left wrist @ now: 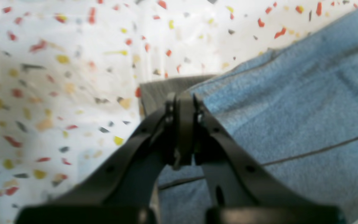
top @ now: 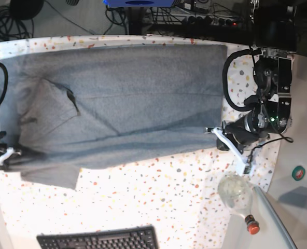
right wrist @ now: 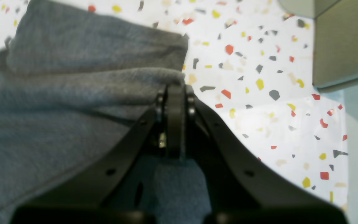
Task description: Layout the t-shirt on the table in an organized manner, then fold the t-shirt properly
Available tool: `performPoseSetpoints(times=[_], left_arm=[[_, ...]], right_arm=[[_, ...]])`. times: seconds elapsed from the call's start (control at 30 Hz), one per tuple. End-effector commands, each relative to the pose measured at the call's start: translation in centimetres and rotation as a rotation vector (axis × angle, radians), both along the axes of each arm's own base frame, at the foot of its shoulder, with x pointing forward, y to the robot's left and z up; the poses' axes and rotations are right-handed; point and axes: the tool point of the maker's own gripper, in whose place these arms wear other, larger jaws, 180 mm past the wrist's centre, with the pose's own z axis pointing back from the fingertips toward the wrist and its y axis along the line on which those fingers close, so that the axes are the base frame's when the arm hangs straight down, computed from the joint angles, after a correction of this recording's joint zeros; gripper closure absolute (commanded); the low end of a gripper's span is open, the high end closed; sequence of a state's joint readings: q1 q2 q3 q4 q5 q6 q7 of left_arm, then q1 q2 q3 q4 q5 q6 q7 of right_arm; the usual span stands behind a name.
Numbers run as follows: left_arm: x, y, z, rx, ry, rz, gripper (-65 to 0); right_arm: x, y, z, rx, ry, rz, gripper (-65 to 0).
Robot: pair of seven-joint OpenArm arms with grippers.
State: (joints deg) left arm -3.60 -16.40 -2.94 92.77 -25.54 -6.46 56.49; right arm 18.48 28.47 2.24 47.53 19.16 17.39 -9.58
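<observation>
Both grippers are clamped on opposite ends of the t-shirt [top: 122,104]: the left gripper [left wrist: 183,99] pinches the hem edge, the right gripper [right wrist: 176,88] pinches fabric at the sleeve end. Grey cloth lies spread lengthwise across the speckled table [top: 158,197], one long side seemingly folded inward. This looks like a lengthwise fold in progress; next, both arms likely need to carry their edges across together, keeping the cloth taut.

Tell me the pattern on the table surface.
White table speckled with red, yellow and grey flecks, clearest in the right wrist view.
</observation>
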Motion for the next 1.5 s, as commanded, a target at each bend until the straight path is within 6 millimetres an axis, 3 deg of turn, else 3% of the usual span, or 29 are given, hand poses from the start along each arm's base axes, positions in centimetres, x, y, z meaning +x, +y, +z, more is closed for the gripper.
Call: performPoseSetpoints(times=[0.0, 0.13, 0.33, 0.47, 0.73, 0.93, 1.47], left_arm=[[0.9, 0.8, 2.0, 0.009, -0.07, 0.01, 0.0], [-1.6, 1.8, 1.5, 0.017, -0.056, 0.036, 0.0], [-6.3, 1.1, -2.0, 0.01, 0.059, 0.025, 0.0], [-8.3, 0.7, -2.8, -0.021, 0.096, 0.022, 0.0], [-9.5, -0.6, -2.6, -0.128, 0.122, 0.001, 0.0], [-9.9, -0.3, -2.6, -0.124, 0.124, 0.007, 0.0], [-12.4, 0.1, -4.0, -0.105, 0.187, -0.003, 0.0]], right_arm=[[0.9, -2.0, 2.5, -0.022, -0.056, -0.032, 0.0], [-0.2, -2.6, 1.6, -0.013, 0.0, -0.057, 0.0], [-1.6, -2.8, 0.4, -0.012, 0.032, -0.065, 0.0], [-3.3, -4.7, -0.2, 0.015, 0.052, -0.139, 0.0], [-5.7, -4.8, -2.2, 0.023, 0.148, -0.154, 0.0], [-6.1, -4.2, -0.5, -0.002, 0.106, -0.127, 0.0], [-9.4, -4.7, -2.9, 0.014, 0.252, -0.164, 0.0]])
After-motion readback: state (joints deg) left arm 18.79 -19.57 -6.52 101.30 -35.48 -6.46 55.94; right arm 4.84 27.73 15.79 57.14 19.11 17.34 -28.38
